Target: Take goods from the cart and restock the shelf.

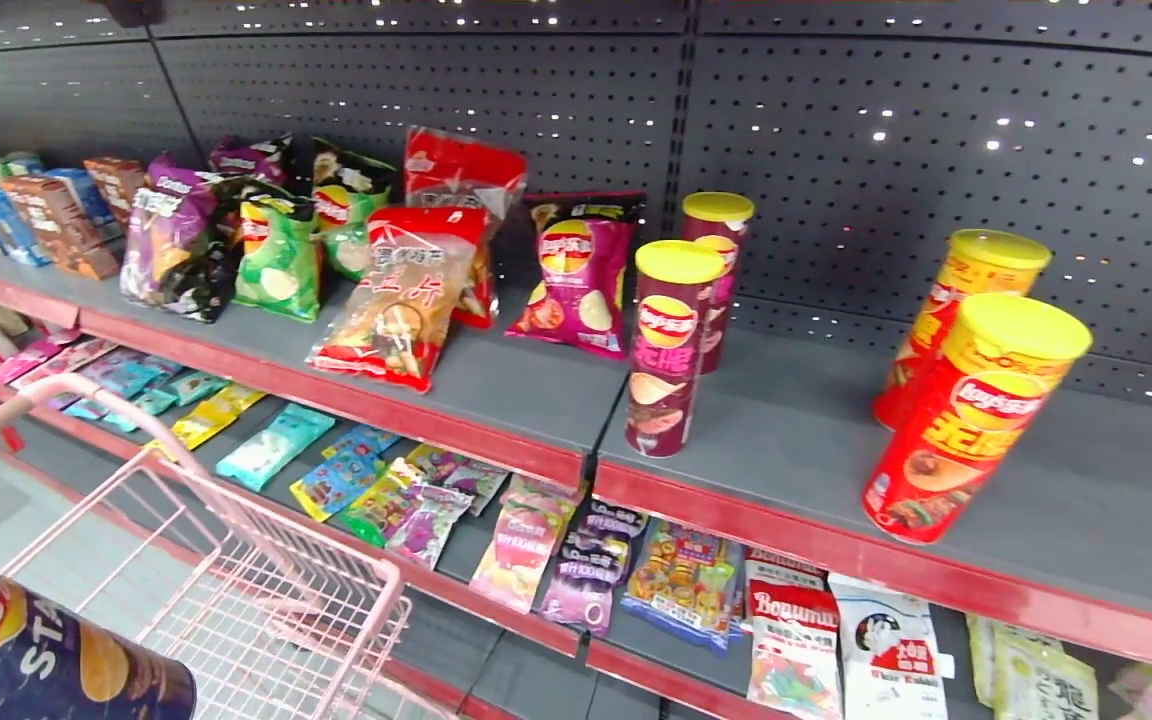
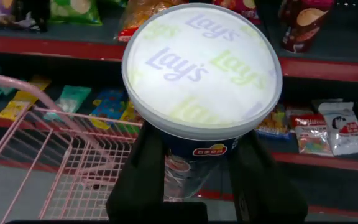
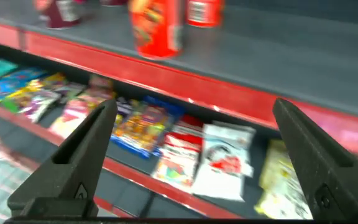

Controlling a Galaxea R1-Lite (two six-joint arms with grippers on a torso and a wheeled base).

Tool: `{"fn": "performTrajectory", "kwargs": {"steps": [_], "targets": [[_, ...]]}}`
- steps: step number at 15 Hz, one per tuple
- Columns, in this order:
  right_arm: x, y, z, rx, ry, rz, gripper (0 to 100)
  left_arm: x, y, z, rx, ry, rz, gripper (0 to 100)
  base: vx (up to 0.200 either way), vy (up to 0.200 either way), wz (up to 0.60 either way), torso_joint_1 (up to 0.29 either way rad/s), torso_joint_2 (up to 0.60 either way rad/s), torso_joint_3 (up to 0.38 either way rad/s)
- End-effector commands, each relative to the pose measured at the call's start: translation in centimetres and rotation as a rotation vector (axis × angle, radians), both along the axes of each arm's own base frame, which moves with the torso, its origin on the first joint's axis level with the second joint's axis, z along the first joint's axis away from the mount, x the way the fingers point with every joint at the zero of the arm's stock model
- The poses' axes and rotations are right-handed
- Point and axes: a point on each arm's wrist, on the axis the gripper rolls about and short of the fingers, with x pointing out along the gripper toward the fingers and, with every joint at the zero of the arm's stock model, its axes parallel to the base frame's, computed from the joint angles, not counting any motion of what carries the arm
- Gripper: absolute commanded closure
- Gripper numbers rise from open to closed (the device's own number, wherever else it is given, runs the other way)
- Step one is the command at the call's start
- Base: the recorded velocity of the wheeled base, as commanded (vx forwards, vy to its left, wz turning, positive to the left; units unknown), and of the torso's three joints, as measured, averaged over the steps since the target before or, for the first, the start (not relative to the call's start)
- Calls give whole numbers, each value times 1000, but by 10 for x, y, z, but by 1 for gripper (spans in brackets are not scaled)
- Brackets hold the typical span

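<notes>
Bright pinpoints, perhaps backlight, through the pegboard (image 1: 936, 130)

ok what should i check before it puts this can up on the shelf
1. Grip: ok, the left gripper has its jaws shut on the blue can, just below the lid.
2. Lid closed: ok, it sits flat on the can.
3. Free spot: ok, the top shelf is bare between the purple cans and the red cans.
4. Other arm: ok, the right gripper has its jaws open and holds nothing.
5. Can clear of the cart: cannot tell.
</notes>
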Motion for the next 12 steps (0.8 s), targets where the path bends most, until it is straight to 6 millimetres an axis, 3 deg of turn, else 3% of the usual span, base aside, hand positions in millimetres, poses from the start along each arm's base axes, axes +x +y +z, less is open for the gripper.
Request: {"fn": "performTrajectory", "kwargs": {"steps": [1, 9, 12], "targets": [[0, 0, 0, -1, 0, 1, 0, 0, 0, 0, 0, 2, 2, 100, 0, 0, -600, -2, 7, 2], [0, 0, 0, -1, 0, 1, 0, 0, 0, -1, 68, -11, -6, 100, 0, 0, -600, 2, -2, 1], [0, 0, 0, -1, 0, 1, 0, 1, 0, 0, 81, -11, -2, 100, 0, 0, 0, 0, 0, 0]]}}
